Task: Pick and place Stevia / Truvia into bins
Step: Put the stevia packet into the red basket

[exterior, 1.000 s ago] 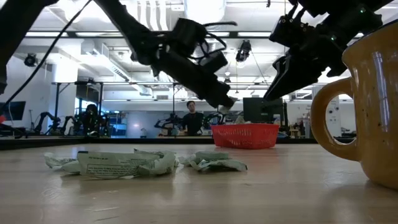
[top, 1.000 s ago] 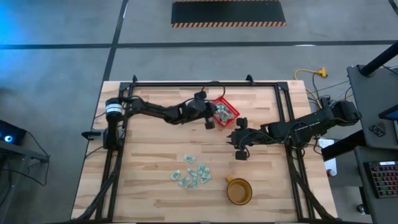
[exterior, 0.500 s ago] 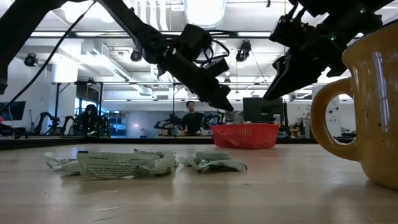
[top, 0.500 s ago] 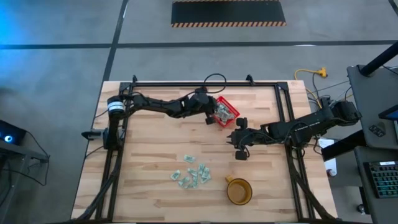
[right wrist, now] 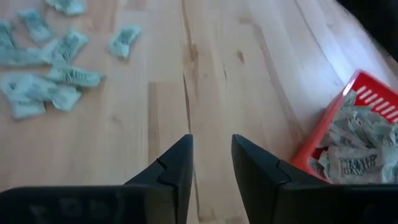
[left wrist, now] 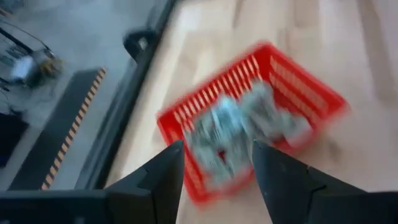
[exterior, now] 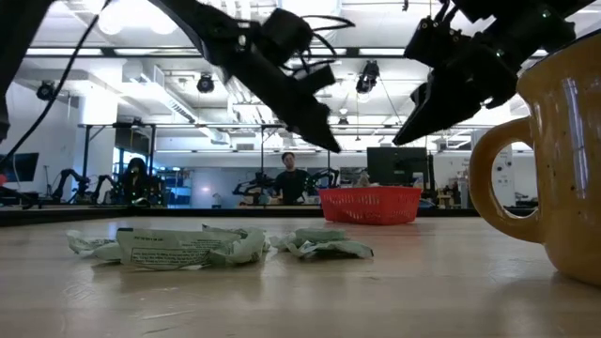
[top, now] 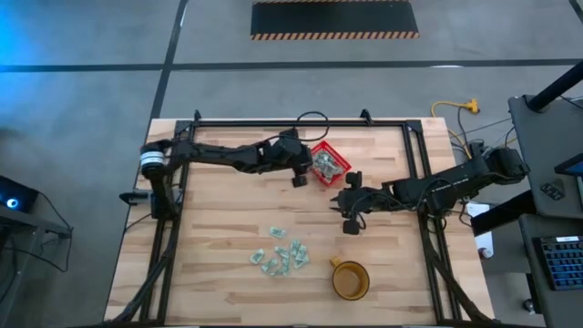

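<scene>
Sachets of Stevia / Truvia (top: pixel 279 256) lie in a loose scatter on the wooden table (top: pixel 219 237), near the front edge and just beside the amber cup (top: pixel 350 280); more of the same sachets fill the red basket (top: pixel 330 162) toward the back of the table. Left pincer (top: pixel 298 177) hangs above the table just beside the basket, on the side away from the right arm; its two dark fingers (left wrist: pixel 158 180) are spread with nothing between them, and its wrist view looks down on the filled basket. Right pincer (top: pixel 351 221) hovers between the basket and the cup, apart from both, its fingers (right wrist: pixel 177 171) parted a little and holding nothing, with bare wood showing in the gap.
</scene>
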